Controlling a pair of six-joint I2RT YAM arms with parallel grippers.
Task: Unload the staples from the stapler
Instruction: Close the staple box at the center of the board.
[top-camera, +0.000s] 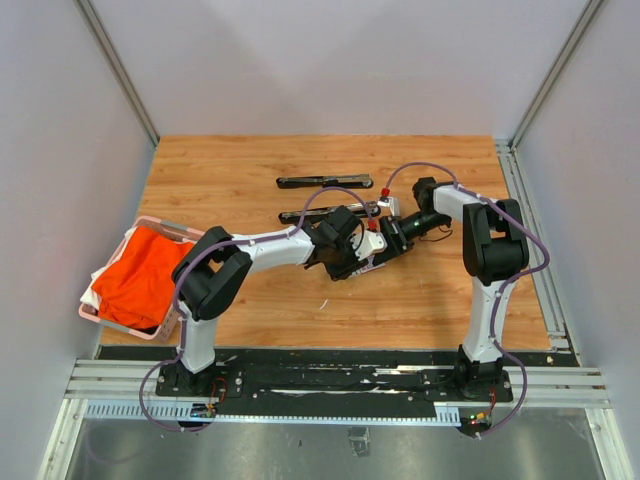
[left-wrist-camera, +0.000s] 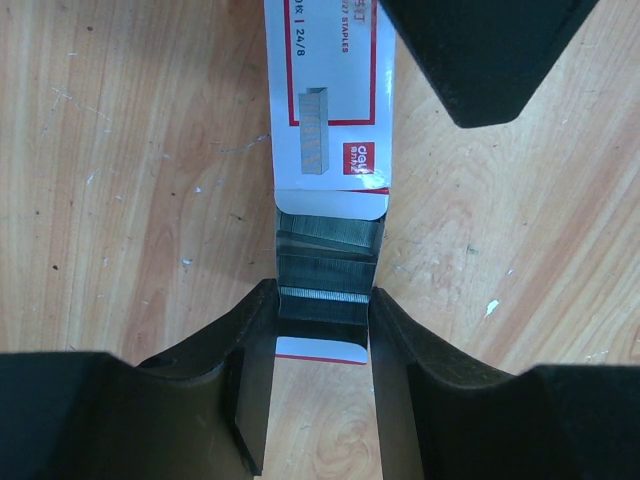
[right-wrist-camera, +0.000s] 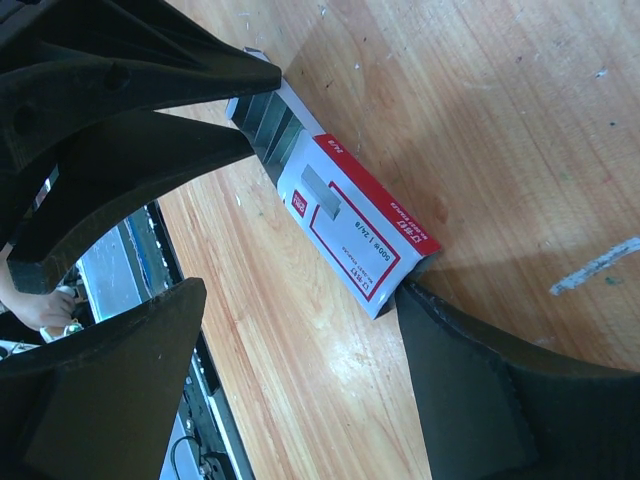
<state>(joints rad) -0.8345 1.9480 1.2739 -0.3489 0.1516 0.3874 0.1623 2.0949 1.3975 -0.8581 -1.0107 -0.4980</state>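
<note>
Tools first: the left tool (left-wrist-camera: 322, 310) is narrowed down, its two black fingers (left-wrist-camera: 250, 350) pressed against the long sides of the dark inner tray (left-wrist-camera: 325, 265) of a small staple box, so it has that tray clamped. Inside the tray lie the staples (left-wrist-camera: 330, 232), short silvery-grey metal strips packed in rows, some flat and one tilted. The tray stands drawn partly out of its flat white-and-red cardboard sleeve (left-wrist-camera: 330, 90), which reaches away from the fingers. The right tool (right-wrist-camera: 300, 295) is spread wide at the sleeve's far end and holds nothing. One of its fingers sits at the sleeve's corner, touching or very nearly; I cannot tell which.

All of this rests on the scuffed light wooden bench (left-wrist-camera: 120, 200). Farther back lie two long black bars (top-camera: 325, 182) with silvery metal parts, which I take for the stapler opened out, well apart from the box. Whether any strips sit in them is too small to see. At the far left is a pink basket (top-camera: 165, 228) holding orange cloth.

The strips should be light, slick and stiff along their length, yet apt to snap at the glued joints. They are best pinched gently across the narrow sides, near the middle. The cardboard tray would crush easily, so the squeeze on it should be modest.
</note>
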